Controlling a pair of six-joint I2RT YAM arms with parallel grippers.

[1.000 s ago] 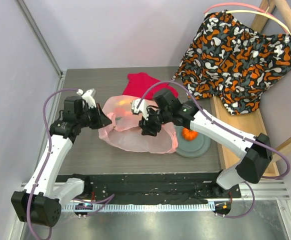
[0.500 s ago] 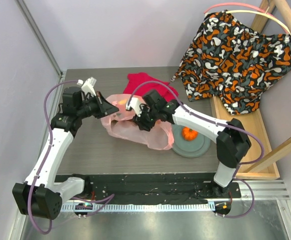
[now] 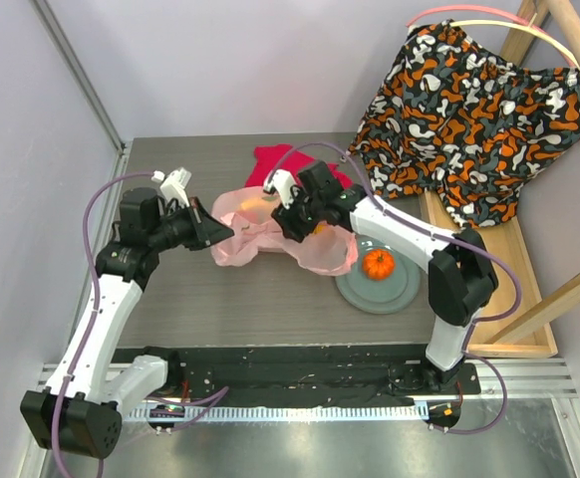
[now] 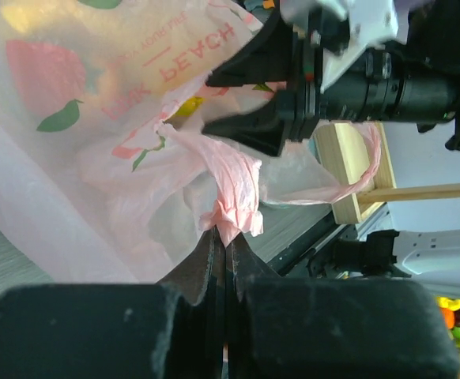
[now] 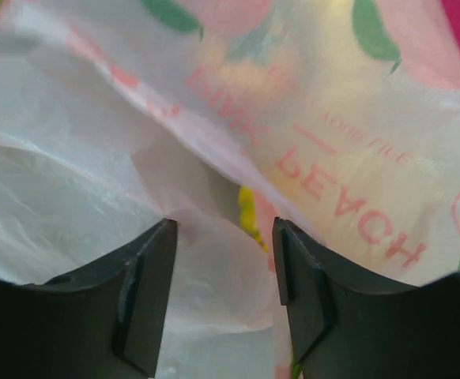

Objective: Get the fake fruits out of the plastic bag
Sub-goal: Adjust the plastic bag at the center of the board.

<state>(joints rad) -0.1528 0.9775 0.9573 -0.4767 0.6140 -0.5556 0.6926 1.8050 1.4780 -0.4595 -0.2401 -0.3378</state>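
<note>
The pale-pink plastic bag (image 3: pixel 320 251) lies mid-table, printed with peaches and red letters. My left gripper (image 3: pixel 226 231) is shut on a bunched fold of the bag (image 4: pixel 234 207) at its left edge. My right gripper (image 3: pixel 288 221) is open over the bag's top, its jaws astride the film (image 5: pixel 214 260), with a yellow fruit (image 5: pixel 248 213) showing through between them. Orange fruit (image 3: pixel 254 204) glows through the bag's far side. One orange fruit (image 3: pixel 377 264) sits on the grey-green plate (image 3: pixel 380 292). Other fruits are hidden in the bag.
A red cloth (image 3: pixel 280 164) lies behind the bag. A patterned orange-and-black cloth (image 3: pixel 469 110) drapes over a wooden frame (image 3: pixel 484 269) along the right edge. A black rail (image 3: pixel 300 368) runs along the near edge.
My right gripper has moved down and back over the bag's top. The bag has stayed in about the same place, with the orange fruit still in view. My left gripper has held its fold and shifted slightly.
</note>
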